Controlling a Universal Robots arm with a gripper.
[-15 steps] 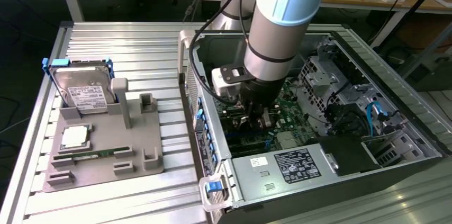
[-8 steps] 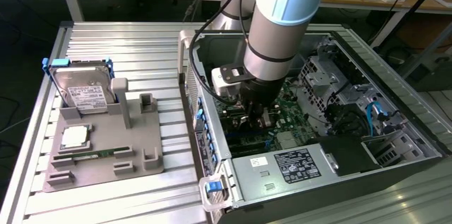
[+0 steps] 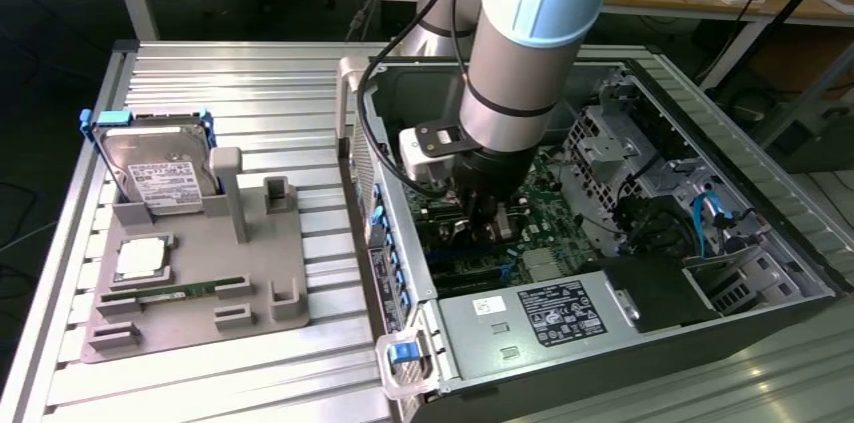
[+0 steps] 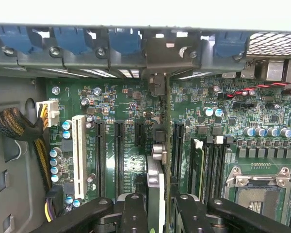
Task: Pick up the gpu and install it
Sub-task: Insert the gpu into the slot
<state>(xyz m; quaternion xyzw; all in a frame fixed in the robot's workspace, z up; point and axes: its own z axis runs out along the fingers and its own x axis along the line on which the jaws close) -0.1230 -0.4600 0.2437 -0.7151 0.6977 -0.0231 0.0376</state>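
Note:
Deep inside the open computer case (image 3: 667, 283), the arm holds my gripper (image 3: 483, 221) low over the green motherboard (image 3: 534, 198). In the wrist view the gpu (image 4: 157, 165) appears edge-on, a thin upright card between the black fingers (image 4: 136, 208), and my gripper (image 4: 161, 206) is shut on it. The card runs along the row of black expansion slots (image 4: 119, 145), between two of them, with its far end reaching the case's back wall (image 4: 167, 53). I cannot tell whether its edge sits in a slot.
A white slot (image 4: 79, 155) and a braided cable bundle (image 4: 14, 126) lie to one side, the CPU socket (image 4: 254, 191) to the other. Outside the case, a grey fixture (image 3: 254, 278) on the slatted table holds a hard drive (image 3: 154, 168), a memory stick (image 3: 187, 291) and a processor (image 3: 140, 258).

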